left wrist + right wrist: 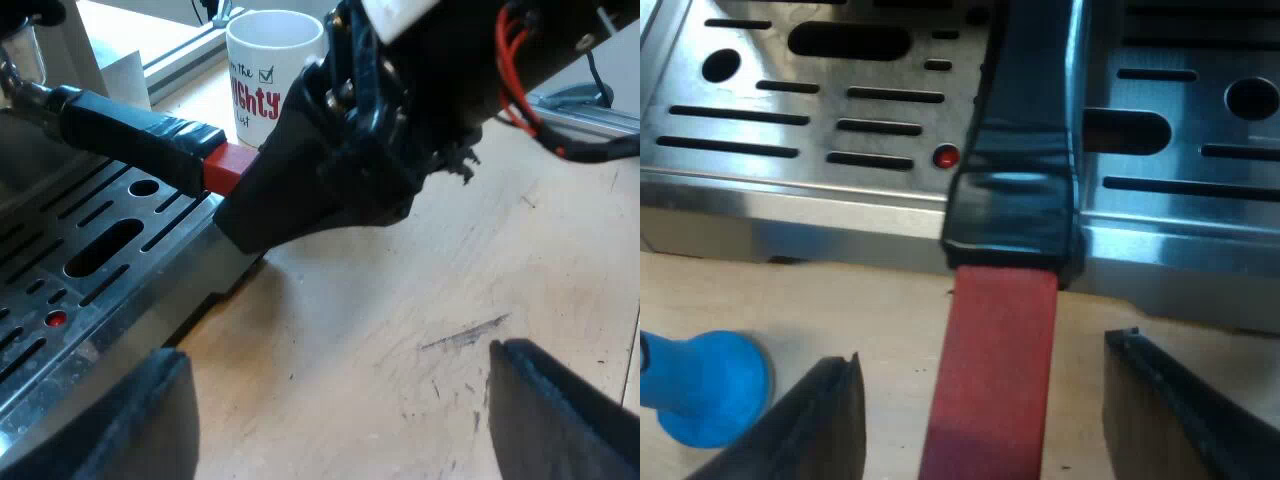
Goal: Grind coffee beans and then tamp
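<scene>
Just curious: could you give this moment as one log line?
right jaws: open, astride handle's red end | left jaws: open, over table | tamper: on table

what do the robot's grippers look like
Both are black. The left gripper has two broad matte fingers with blunt, squared tips. The right gripper has the same two dark fingers, behind them a bulky, tapering black housing.

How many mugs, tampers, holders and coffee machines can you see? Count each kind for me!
Mug: 1
Blue tamper: 1
Metal holder: 1
Espresso machine: 1
Total: 4
</scene>
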You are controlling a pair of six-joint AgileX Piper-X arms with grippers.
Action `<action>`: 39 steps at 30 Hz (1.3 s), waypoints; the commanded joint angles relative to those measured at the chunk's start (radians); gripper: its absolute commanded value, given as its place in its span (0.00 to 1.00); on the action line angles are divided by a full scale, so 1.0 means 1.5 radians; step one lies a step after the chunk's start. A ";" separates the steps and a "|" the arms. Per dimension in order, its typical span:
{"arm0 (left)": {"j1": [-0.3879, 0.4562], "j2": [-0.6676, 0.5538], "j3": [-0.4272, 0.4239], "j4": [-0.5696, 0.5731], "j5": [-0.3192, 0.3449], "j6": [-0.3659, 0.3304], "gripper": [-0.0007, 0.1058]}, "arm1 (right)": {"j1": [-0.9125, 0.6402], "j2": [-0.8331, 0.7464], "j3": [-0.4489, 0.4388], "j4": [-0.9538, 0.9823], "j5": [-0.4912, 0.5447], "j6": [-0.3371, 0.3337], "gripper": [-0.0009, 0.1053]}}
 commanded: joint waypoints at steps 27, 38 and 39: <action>-0.003 -0.001 0.000 -0.016 0.008 0.001 0.60 | -0.048 0.046 -0.006 -0.041 -0.015 -0.003 0.51; -0.003 -0.001 0.000 -0.016 0.008 0.001 0.60 | -0.048 0.048 -0.006 -0.055 -0.013 -0.003 0.51; -0.003 -0.001 0.000 -0.016 0.008 0.001 0.60 | -0.048 0.048 -0.006 -0.055 -0.013 -0.003 0.51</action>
